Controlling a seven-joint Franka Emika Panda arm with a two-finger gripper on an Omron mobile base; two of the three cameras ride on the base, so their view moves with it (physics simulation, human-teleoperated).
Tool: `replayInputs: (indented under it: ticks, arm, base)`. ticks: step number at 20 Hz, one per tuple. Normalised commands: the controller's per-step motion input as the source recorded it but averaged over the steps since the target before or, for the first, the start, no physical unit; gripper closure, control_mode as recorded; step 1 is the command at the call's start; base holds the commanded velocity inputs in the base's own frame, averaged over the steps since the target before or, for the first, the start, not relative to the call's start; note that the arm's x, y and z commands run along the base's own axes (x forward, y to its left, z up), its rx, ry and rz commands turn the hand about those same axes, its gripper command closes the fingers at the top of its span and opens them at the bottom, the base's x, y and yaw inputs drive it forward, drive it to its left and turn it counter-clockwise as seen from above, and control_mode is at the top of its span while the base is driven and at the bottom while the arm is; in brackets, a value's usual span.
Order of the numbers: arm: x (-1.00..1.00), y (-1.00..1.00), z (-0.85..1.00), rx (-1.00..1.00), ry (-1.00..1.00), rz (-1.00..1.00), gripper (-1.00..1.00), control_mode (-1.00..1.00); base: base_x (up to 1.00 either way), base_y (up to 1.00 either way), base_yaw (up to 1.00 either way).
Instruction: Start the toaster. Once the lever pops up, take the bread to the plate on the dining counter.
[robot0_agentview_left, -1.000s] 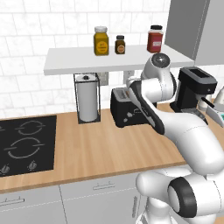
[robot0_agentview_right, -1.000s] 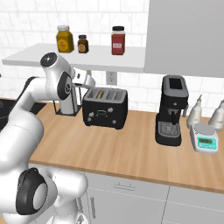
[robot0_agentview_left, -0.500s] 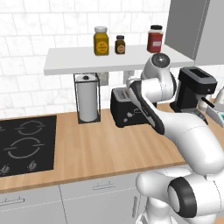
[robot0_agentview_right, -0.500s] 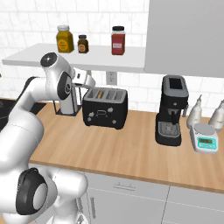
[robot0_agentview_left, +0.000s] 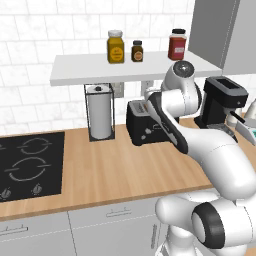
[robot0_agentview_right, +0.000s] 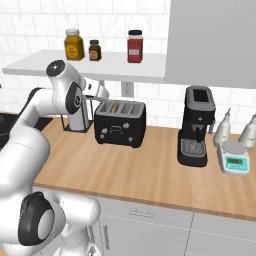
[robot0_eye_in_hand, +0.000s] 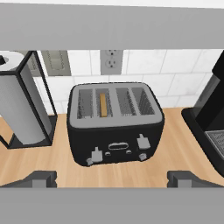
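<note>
The black toaster (robot0_eye_in_hand: 116, 131) stands on the wooden worktop against the tiled wall, with two levers and small knobs on its front. The tan bread (robot0_eye_in_hand: 103, 105) stands on edge in the second slot from the left; the other slots look empty. My gripper (robot0_eye_in_hand: 113, 179) hovers above and in front of the toaster, open, with its fingertips (robot0_eye_in_hand: 40, 178) spread wide and nothing between them. From the base, the toaster (robot0_agentview_right: 120, 122) sits right of my hand, and the bread (robot0_agentview_right: 115, 106) peeks from a slot. My arm covers part of the toaster (robot0_agentview_left: 141, 127). The plate and dining counter are out of view.
A paper-towel holder (robot0_eye_in_hand: 19, 105) stands left of the toaster and a black coffee machine (robot0_agentview_right: 196, 125) to its right. A shelf (robot0_agentview_left: 125, 67) with three jars hangs overhead. A black hob (robot0_agentview_left: 27, 165) lies at the left. A scale (robot0_agentview_right: 235, 157) and bottles sit far right.
</note>
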Motion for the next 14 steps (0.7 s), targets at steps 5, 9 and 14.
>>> replayInputs:
  ticks: [5,9,14]
  arm:
    - [0.0,0.0,0.0,0.0,0.0,0.0,-1.0,-1.0]
    - [0.0,0.0,0.0,0.0,0.0,0.0,-1.0,-1.0]
    - [0.0,0.0,0.0,0.0,0.0,0.0,-1.0,-1.0]
  base:
    - [0.0,0.0,0.0]
    - [0.0,0.0,0.0]
    - [0.0,0.0,0.0]
